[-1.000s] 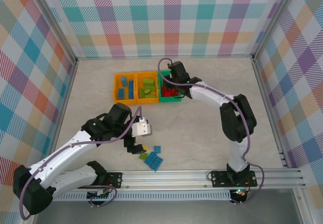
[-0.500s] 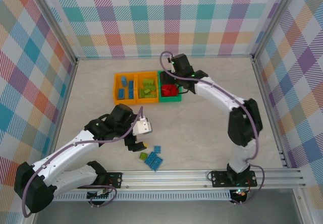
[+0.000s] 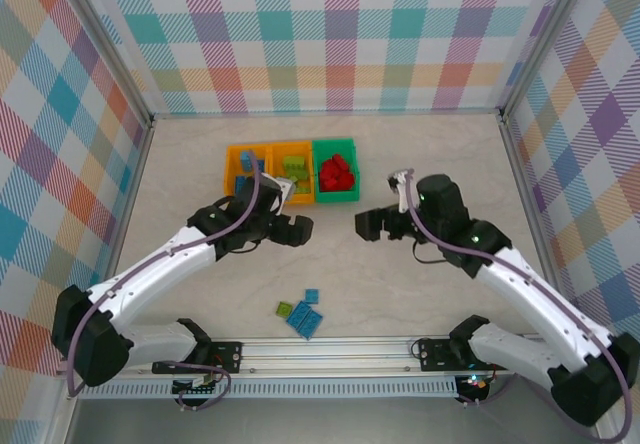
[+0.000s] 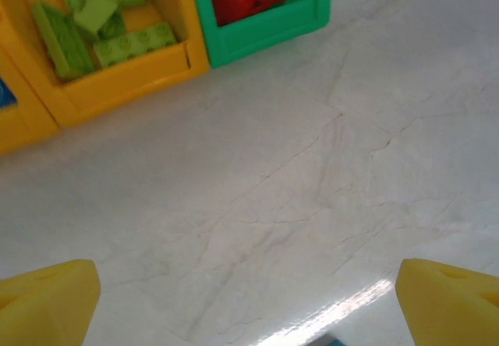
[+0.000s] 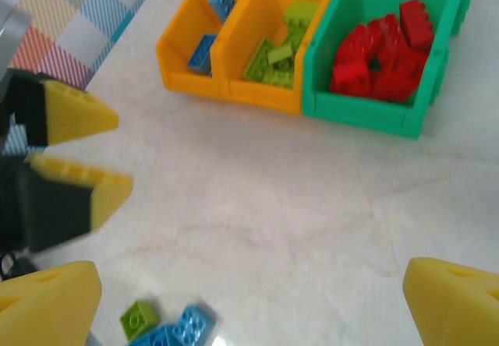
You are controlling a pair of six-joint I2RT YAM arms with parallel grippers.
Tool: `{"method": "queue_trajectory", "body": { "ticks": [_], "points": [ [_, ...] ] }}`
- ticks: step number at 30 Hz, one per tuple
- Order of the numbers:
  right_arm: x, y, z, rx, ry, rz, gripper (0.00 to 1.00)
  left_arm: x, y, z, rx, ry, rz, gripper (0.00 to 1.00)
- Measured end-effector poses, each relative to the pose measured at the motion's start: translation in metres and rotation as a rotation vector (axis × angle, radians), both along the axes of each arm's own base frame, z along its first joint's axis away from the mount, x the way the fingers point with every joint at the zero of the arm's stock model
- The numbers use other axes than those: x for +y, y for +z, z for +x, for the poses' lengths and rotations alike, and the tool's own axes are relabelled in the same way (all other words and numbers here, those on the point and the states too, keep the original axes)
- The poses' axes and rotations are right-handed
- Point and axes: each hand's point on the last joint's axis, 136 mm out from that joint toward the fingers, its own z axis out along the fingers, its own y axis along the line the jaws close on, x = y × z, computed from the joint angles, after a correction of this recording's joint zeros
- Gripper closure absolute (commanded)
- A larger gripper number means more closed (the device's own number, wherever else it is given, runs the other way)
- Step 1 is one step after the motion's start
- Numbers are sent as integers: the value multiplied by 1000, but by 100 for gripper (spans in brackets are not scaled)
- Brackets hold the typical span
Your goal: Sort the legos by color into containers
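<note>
Looking down: left gripper (image 3: 303, 230), right gripper (image 3: 363, 226) both spread, empty, mid-frame; bins (image 3: 290, 201) upper centre; loose legos (image 3: 301, 314) low centre.
Left wrist: fingers (image 4: 47, 303) apart; bins upper left.
Right wrist: fingers (image 5: 452, 299) apart; red legos (image 5: 382, 58) in green bin (image 5: 359, 114), upper right.

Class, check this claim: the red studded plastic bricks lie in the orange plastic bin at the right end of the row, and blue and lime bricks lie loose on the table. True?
No: the red studded plastic bricks lie in the green rectangular plastic bin, as the right wrist view shows. The rest holds.
</note>
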Motion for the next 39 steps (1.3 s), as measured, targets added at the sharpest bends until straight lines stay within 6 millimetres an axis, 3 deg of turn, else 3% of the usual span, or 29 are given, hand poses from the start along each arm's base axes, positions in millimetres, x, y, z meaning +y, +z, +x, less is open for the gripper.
{"method": "queue_trajectory", "body": {
  "ticks": [3, 6, 10, 14, 19, 26, 32, 39],
  "points": [
    [-13, -6, -22, 17, 2, 7, 0, -10, -16, -7, 95, 119, -44, 2],
    [-21, -13, -34, 40, -9, 16, 0, -29, -33, -27, 154, 162, -26, 5],
    [-26, -29, -41, 85, -29, 9, 0, -63, -65, -57, 239, 142, 61, 13],
    [-26, -34, -40, 108, -41, 6, 0, -80, -99, -73, 286, 123, 179, 22],
    [-26, -38, -38, 124, -51, -4, 0, -77, -129, -90, 325, 135, 282, 28],
    [-26, -38, -38, 137, -63, 6, 0, -69, -135, -94, 333, 193, 303, 36],
    [-27, -41, -40, 151, -64, 1, 0, -46, -152, -110, 363, 246, 364, 40],
    [-26, -46, -49, 206, -49, 10, 0, -48, -158, -115, 387, 262, 334, 66]
  ]
}}
